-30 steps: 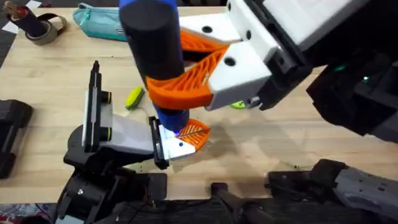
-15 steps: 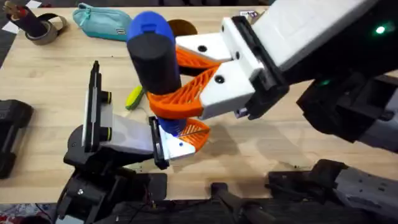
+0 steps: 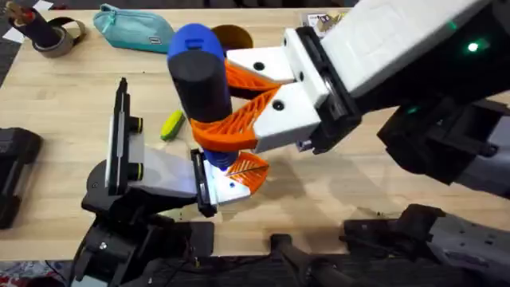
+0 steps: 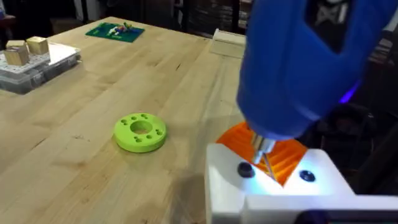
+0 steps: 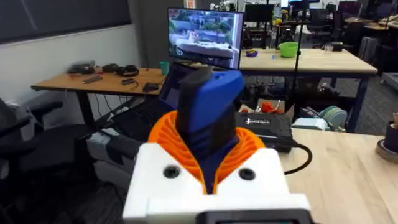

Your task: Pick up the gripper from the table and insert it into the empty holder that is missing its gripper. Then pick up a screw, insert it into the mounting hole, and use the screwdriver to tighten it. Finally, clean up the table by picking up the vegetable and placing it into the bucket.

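overhead: screwdriver [image 3: 201, 80] is clamped upright in right gripper [image 3: 239, 108], tip on holder [image 3: 163, 171] where the gripper is already inserted; left jaws can't be told; vegetable [image 3: 171, 125] is left on table, not yet in bucket [image 3: 233, 36].

We see the thick powered screwdriver [image 4: 305, 62], its blue lower section looming large, standing with its metal bit tip [image 4: 261, 148] down on a white gripper body [image 4: 273, 190] with orange ribbed pads [image 4: 277, 152] and two dark screw holes. A lime-green round disc with small holes [image 4: 140, 132] lies on the light wooden table [image 4: 93, 106]. Farther off sit a clear plastic parts box [image 4: 34, 62] and a green mat [image 4: 115, 30].
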{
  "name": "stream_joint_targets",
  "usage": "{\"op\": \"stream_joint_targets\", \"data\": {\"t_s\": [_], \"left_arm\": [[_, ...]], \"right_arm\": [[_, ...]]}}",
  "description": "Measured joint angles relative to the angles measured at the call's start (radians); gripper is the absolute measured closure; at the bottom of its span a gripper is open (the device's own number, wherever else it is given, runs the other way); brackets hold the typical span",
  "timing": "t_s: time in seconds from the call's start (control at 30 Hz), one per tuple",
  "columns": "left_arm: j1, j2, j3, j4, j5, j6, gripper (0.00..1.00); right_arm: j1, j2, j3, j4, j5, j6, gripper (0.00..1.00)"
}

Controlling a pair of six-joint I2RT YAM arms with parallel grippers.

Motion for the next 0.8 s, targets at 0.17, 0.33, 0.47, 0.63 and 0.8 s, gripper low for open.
{"op": "stream_joint_targets", "data": {"t_s": [0.17, 0.33, 0.47, 0.63, 0.8], "left_arm": [[0.000, 0.000, 0.000, 0.000, 0.000, 0.000, 0.988], [0.000, 0.000, 0.000, 0.000, 0.000, 0.000, 0.988], [0.000, 0.000, 0.000, 0.000, 0.000, 0.000, 0.988], [0.000, 0.000, 0.000, 0.000, 0.000, 0.000, 0.988], [0.000, 0.000, 0.000, 0.000, 0.000, 0.000, 0.988]], "right_arm": [[0.000, 0.000, 0.000, 0.001, 0.003, -0.009, 0.964], [0.000, 0.000, 0.000, 0.009, 0.003, -0.014, 0.963], [0.000, 0.000, 0.000, 0.009, 0.003, -0.014, 0.964], [0.000, 0.000, 0.000, 0.008, 0.003, -0.014, 0.964], [0.000, 0.000, 0.000, 0.001, 0.003, -0.014, 0.962]]}}
